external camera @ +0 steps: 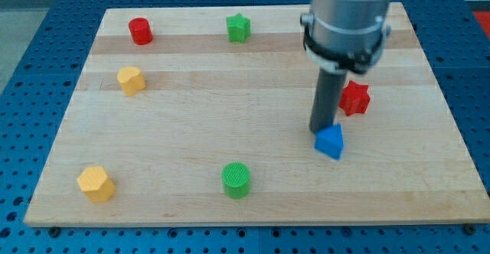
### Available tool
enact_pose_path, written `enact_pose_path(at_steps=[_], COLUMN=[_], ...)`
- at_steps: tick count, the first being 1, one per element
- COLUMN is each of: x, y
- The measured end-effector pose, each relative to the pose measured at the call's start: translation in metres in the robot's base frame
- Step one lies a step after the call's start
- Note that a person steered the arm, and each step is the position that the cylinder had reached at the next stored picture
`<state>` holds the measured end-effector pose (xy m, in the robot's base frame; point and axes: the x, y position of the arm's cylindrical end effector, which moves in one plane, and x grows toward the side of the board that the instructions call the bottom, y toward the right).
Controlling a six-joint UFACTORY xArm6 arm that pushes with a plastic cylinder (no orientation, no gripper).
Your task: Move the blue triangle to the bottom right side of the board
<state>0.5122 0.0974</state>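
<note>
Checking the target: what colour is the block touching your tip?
Blue, the triangle at my tip, camera view.

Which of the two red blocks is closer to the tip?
The red star, just right of my tip. The red cylinder sits far off at the top left.

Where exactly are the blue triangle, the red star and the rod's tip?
blue triangle (pixel 331 141), camera view, its top face.
red star (pixel 355 99), camera view, its centre.
my tip (pixel 319 131), camera view, the rod's lower end.

Blue triangle (pixel 330 141): small prism, flat on board, right of centre, lower half.
</note>
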Motion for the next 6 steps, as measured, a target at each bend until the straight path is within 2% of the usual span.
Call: enact_pose_path(at_steps=[1,2,3,5,6], x=[0.032,0.031,0.067,0.074,0.074], y=[0.038,-0.023,-0.02,0.062,0.058])
